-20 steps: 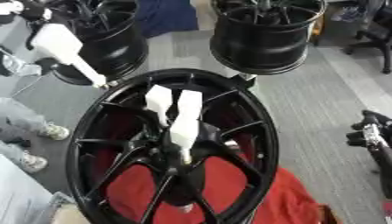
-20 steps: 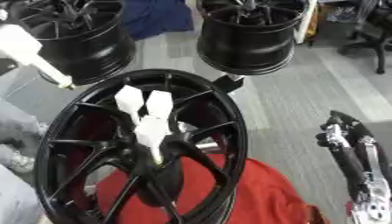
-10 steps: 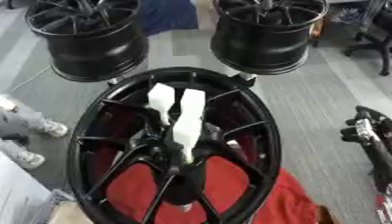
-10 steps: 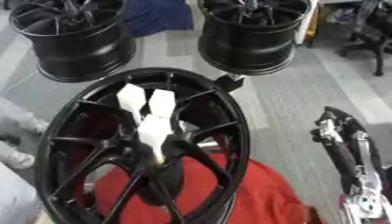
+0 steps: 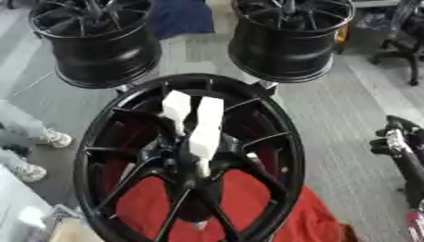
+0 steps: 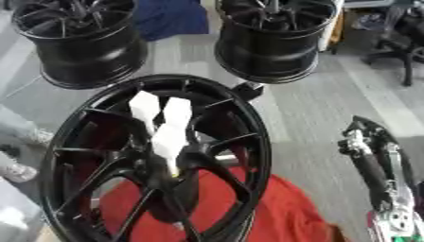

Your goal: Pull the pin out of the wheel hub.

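White pins [image 5: 197,127] in black wheel hub [image 5: 189,158], right hand [image 6: 377,160] apart – grip unclear (edge-on)

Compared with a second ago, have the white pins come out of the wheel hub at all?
No. The white pins sit at the same spot against the wheel hub and its spokes as before.

A black wheel hub [image 6: 153,160] was seen in the foreground, its spokes meeting at the centre, with a red cloth [image 6: 273,212] beneath its lower part. White pins were seated in the hub's centre, their heads pointing up. Two further black wheels [image 6: 79,42] [image 6: 278,38] were seen standing behind. The right hand [image 6: 377,160] was shown at the right edge, well apart from the hub, fingers extended upward.
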Robot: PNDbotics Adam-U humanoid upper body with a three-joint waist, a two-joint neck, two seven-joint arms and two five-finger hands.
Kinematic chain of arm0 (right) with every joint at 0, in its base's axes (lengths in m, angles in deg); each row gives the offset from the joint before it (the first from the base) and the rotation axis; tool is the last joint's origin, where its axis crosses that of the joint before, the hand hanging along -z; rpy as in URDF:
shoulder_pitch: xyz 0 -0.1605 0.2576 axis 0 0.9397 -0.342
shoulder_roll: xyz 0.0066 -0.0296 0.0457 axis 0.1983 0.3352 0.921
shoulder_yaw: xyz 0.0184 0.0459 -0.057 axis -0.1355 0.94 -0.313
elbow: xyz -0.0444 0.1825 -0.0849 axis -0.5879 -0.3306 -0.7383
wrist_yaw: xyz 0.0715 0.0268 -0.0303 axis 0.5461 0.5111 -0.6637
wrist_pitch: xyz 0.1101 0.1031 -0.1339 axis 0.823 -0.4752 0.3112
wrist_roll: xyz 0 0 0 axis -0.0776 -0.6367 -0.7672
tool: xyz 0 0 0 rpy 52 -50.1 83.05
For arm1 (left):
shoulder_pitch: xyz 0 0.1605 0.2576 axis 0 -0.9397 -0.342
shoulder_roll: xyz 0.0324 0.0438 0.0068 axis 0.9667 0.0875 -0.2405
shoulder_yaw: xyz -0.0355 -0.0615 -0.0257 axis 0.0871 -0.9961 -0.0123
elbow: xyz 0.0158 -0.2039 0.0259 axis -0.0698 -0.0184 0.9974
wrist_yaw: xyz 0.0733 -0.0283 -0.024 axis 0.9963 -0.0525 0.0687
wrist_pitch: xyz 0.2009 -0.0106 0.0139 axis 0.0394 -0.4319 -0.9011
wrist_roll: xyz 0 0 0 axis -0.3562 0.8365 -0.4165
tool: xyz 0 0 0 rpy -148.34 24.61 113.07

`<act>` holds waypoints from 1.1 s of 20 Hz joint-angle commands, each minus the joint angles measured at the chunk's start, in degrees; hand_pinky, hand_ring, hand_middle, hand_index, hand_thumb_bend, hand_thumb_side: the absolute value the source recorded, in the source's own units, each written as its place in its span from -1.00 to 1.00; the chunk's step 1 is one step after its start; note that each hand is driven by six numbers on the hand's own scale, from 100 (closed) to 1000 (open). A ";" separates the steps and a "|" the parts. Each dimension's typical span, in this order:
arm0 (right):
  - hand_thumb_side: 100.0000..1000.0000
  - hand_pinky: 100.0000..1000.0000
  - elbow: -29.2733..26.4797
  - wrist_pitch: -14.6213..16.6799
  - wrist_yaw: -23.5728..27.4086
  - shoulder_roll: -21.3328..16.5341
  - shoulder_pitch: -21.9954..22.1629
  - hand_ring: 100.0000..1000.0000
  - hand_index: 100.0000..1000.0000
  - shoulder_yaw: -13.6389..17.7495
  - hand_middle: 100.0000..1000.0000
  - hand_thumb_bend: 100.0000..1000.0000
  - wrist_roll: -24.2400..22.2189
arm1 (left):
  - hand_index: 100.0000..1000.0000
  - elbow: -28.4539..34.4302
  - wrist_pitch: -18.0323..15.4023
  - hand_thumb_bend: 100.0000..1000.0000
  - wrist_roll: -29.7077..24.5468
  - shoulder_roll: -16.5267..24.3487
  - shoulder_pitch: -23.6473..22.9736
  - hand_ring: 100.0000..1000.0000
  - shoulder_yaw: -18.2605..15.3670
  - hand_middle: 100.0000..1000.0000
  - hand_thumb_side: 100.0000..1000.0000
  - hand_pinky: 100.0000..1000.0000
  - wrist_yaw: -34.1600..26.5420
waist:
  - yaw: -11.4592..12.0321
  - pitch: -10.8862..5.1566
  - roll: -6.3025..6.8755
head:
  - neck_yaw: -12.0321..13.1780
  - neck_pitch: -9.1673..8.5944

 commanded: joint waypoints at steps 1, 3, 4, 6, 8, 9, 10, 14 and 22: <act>0.05 0.07 -0.72 0.12 -0.18 -0.35 -0.43 0.04 0.55 -0.12 0.05 -1.00 -0.25 | 0.85 -3.30 -1.22 -0.88 11.76 0.30 0.07 0.07 1.63 0.71 0.47 0.17 1.68 | -0.26 -0.55 0.18 | 0.19 -0.14; 0.05 0.07 -0.70 0.11 -0.19 -0.30 -0.49 0.04 0.55 -0.14 0.05 -1.00 -0.29 | 0.81 -3.71 -3.23 -1.00 16.75 -0.82 -0.38 0.04 2.66 0.64 0.31 0.14 -0.06 | -0.23 -0.60 0.09 | 0.09 -0.14; 0.05 0.07 -0.69 0.11 -0.19 -0.28 -0.49 0.04 0.55 -0.15 0.05 -1.00 -0.31 | 0.80 -2.96 -3.99 -1.00 18.10 -1.43 -0.76 0.03 2.72 0.62 0.25 0.13 -1.40 | -0.16 -0.62 0.06 | 0.13 -0.14; 0.05 0.07 -0.68 0.12 -0.18 -0.22 -0.47 0.04 0.55 -0.14 0.05 -1.00 -0.32 | 0.76 0.72 -4.96 -1.00 19.93 -3.11 -1.76 0.00 2.22 0.54 0.20 0.11 -4.49 | -0.11 -0.62 0.02 | 0.21 -0.14; 0.05 0.07 -0.69 0.11 -0.16 -0.12 -0.52 0.04 0.55 -0.12 0.05 -1.00 -0.27 | 0.73 5.95 -4.87 -1.00 21.42 -5.48 -2.88 -0.04 1.20 0.47 0.15 0.08 -8.59 | 0.01 -0.57 -0.12 | 0.10 -0.14; 0.05 0.07 -0.69 0.11 -0.15 -0.07 -0.54 0.04 0.55 -0.13 0.05 -1.00 -0.28 | 0.71 9.27 -4.58 -1.00 22.37 -7.07 -3.56 -0.04 0.61 0.44 0.14 0.07 -10.90 | 0.10 -0.52 -0.20 | 0.10 -0.14; 0.06 0.07 -0.70 0.11 -0.13 0.01 -0.55 0.04 0.54 -0.13 0.05 -1.00 -0.27 | 0.69 13.04 -4.19 -1.00 23.28 -8.92 -4.40 -0.06 0.09 0.40 0.16 0.06 -13.29 | 0.17 -0.48 -0.28 | 0.15 -0.14; 0.06 0.07 -0.77 0.15 0.00 0.28 -0.66 0.05 0.54 -0.13 0.05 -1.00 -0.20 | 0.63 27.35 -1.34 -1.00 25.28 -17.32 -7.62 -0.10 -1.16 0.28 0.18 0.02 -21.93 | 0.23 -0.25 -0.59 | 0.24 -0.14; 0.06 0.07 -0.79 0.23 0.31 0.94 -1.00 0.05 0.54 -0.18 0.05 -1.00 -0.23 | 0.60 41.90 5.47 -1.00 27.47 -32.21 -9.81 -0.10 -1.77 0.22 0.33 0.02 -26.23 | 0.20 0.15 -1.31 | 1.15 -0.14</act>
